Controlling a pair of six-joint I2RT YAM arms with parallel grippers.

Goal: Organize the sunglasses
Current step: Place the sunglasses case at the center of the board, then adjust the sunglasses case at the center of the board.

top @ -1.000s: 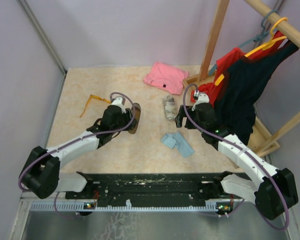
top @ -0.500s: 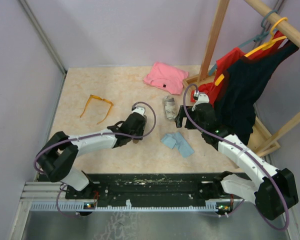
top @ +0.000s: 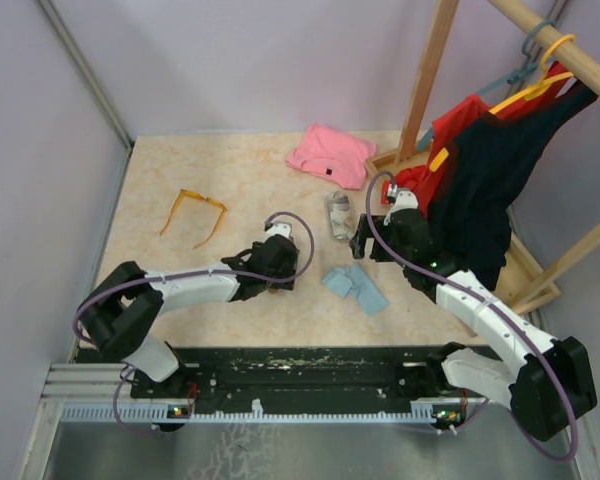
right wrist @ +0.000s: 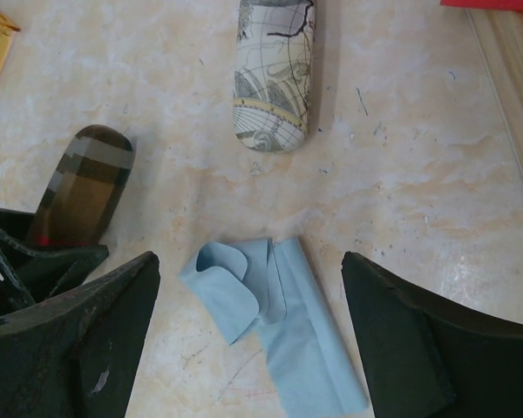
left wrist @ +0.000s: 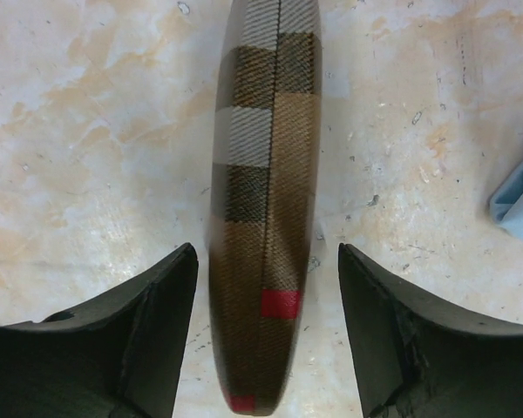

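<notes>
The room is a pale lilac-walled cell with a marbled beige tabletop [top: 240,180], a wooden garment rack [top: 430,70] standing at its right and a folded pink garment [top: 330,155] at the far edge. The thin orange-amber sunglasses [top: 192,212] lie on the far left of the tabletop with both arms unfolded, well apart from either hand. I judge them light, rigid and fragile. The arms look springy and liable to snag or fold, and the lenses would smear or slip under a pad. The firmest hold is likely across the front frame at the bridge, or at a hinge corner, taken with a gentle close. The left hand [left wrist: 266,257] stands wide around the oblong brown plaid case [left wrist: 266,157], with a clear gap on each side, so it grips nothing. The right hand [right wrist: 250,257] hangs wide and empty over the crumpled light blue cloth [right wrist: 279,331], with the grey map-printed case [right wrist: 275,74] beyond it. No red-framed pair shows in any view, and whether it sits inside a case cannot be told. Both cases appear closed, their contents hidden. The amber pair's lenses are too small to make out from above, and the right wrist view catches only one corner of it. The left hand's fingers stand on either side of the near end of the plaid case.
</notes>
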